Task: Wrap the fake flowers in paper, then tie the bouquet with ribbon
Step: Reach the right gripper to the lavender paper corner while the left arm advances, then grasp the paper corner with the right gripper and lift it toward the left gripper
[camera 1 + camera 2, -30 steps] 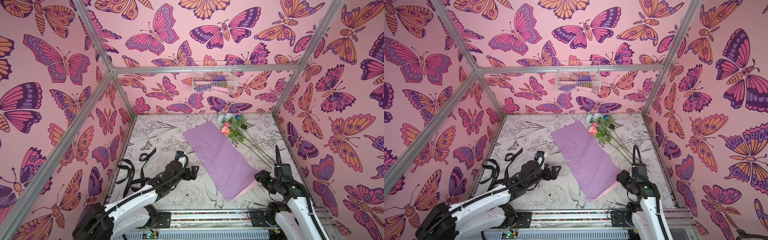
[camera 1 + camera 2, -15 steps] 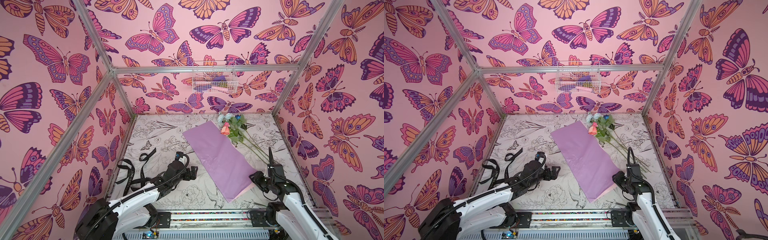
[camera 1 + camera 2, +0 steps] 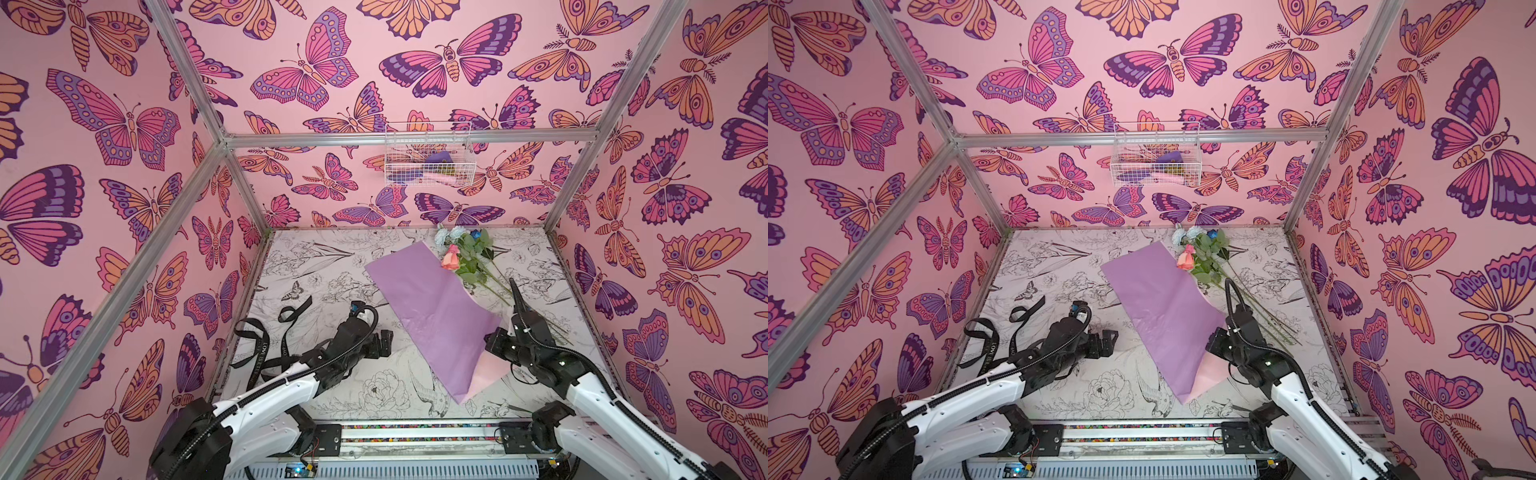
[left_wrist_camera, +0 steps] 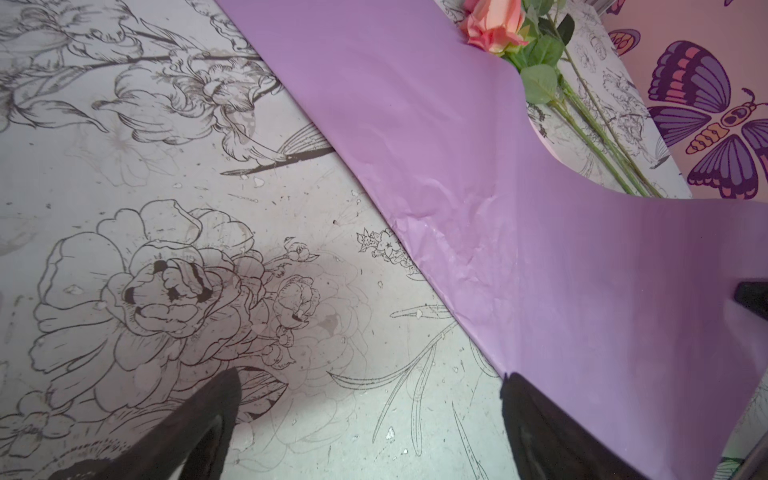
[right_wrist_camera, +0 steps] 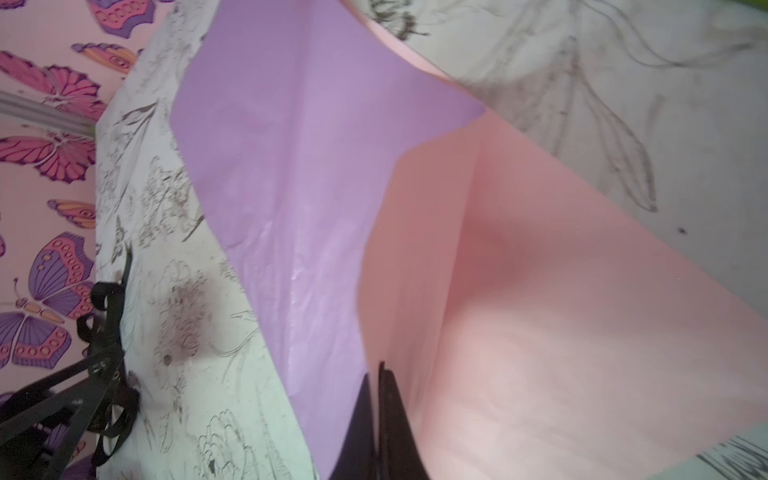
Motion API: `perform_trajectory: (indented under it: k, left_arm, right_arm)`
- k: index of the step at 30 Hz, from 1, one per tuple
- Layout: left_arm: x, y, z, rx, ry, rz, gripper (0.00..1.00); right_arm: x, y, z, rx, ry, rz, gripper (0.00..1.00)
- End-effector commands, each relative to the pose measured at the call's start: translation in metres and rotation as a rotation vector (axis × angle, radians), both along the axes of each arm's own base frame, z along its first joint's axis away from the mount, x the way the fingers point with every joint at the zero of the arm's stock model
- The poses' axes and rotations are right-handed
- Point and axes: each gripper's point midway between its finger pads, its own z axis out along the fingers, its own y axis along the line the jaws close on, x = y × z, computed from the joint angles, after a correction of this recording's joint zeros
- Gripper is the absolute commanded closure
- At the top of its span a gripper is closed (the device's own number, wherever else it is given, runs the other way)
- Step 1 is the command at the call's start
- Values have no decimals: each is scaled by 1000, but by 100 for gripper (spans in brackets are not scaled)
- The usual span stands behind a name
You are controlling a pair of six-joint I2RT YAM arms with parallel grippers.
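Note:
The bouquet of fake flowers lies at the back right of the table, its coral bloom at the paper's far corner and its thin stems running toward the right arm. The lilac wrapping paper lies diagonally beside them. My right gripper is shut on the paper's right edge, which is raised and shows its pink underside. My left gripper stands open over the bare table at the paper's left edge, holding nothing.
A long black ribbon with pale lettering lies looped at the table's left, beside the left arm. A white wire basket hangs on the back wall. Butterfly-patterned walls close in the table on three sides.
My right gripper has moved in to the paper's right edge and shut on it; that edge now stands raised. The left arm has barely moved.

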Motion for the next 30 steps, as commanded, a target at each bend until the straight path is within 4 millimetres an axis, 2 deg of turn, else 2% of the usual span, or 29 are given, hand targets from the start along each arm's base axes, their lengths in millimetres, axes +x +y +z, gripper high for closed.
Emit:
perform_trajectory:
  k: [1,3,8,15,18,22,24,26,30]
  left_arm:
    - [-5,0,10,33,-18,-45,0]
    - [-11,-11,24,15,-57,-141,2]
    - [-36,-28,53,-51,-180,-351,3]
    - [-69,-40,64,-134,-229,-472,3]
    - [-78,-48,64,-152,-217,-494,2]
    - [-80,-56,59,-159,-198,-485,2]
    - [-75,-56,53,-150,-190,-453,2]
    - [-62,-48,43,-120,-174,-358,3]
    - [-44,-33,30,-64,-171,-218,8]
  right_arm:
    - [12,19,30,-85,-85,22,100]
    - [15,43,44,-118,-112,79,100]
    - [24,107,61,-150,-143,218,100]
    - [39,192,63,-57,-130,372,100]
    - [44,213,62,-43,-119,405,100]
    - [47,230,61,-20,-113,429,100]
    - [47,236,67,-2,-124,436,100]
    - [46,243,58,-9,-107,450,100]
    - [43,248,61,-7,-112,465,100]
